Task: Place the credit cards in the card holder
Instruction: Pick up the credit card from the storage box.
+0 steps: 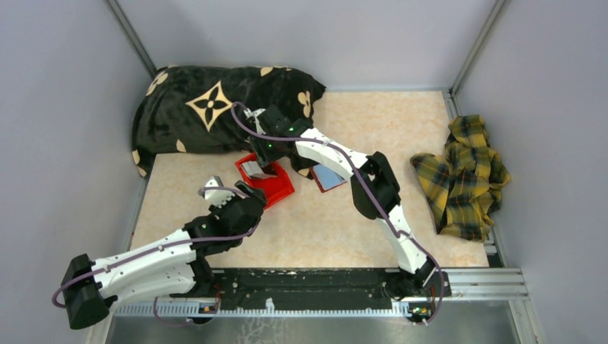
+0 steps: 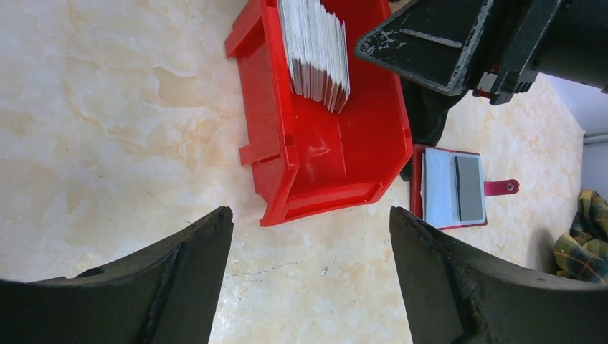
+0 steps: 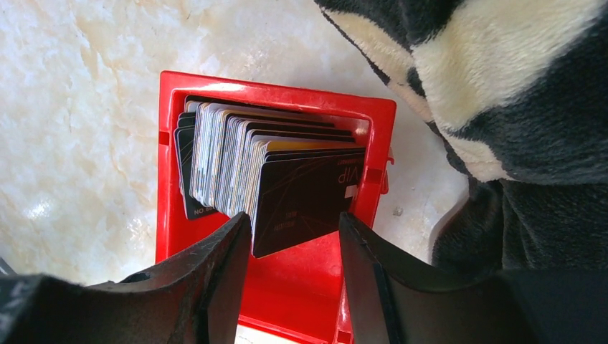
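Note:
The credit cards stand on edge as a stack in a bright red plastic bin, with a black card at the front. They also show in the left wrist view and the top view. My right gripper is open, and its jaws hang just above the bin on either side of the black card's lower edge. The card holder lies open on the table to the right of the bin, blue-grey lining up, snap tab out; it also shows in the top view. My left gripper is open and empty, just short of the bin's near end.
A dark pillow with cream flower marks lies at the back left, close behind the bin. A yellow plaid cloth lies at the right edge. Grey walls close in the table.

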### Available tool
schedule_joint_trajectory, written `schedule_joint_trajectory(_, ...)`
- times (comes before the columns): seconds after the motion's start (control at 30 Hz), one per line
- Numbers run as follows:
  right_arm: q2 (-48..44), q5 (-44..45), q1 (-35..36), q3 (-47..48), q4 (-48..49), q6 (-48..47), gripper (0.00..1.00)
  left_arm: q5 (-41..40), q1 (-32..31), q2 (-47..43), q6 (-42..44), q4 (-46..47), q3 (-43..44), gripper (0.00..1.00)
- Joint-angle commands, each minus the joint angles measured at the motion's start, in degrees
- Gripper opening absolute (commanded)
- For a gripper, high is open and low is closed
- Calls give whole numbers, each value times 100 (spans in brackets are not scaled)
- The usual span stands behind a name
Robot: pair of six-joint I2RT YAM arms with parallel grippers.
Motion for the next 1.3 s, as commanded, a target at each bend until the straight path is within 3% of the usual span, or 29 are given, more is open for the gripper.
schedule_joint_trajectory(0.0,52,-75,97,202,19,52,49,-324,33,93,161,-226,311,86)
schedule_joint_trajectory(0.63,476,-500,234,382,124,405,43,-573,34,-13,629,-164,426,86)
schedule_joint_trajectory(0.87,513,-854,231,407,243,672,31,-579,43,-34,787,-93,412,87)
schedule_joint_trajectory(1.27,286,-834,261,650,186,967,21,-460,78,13,1191,145,481,88)
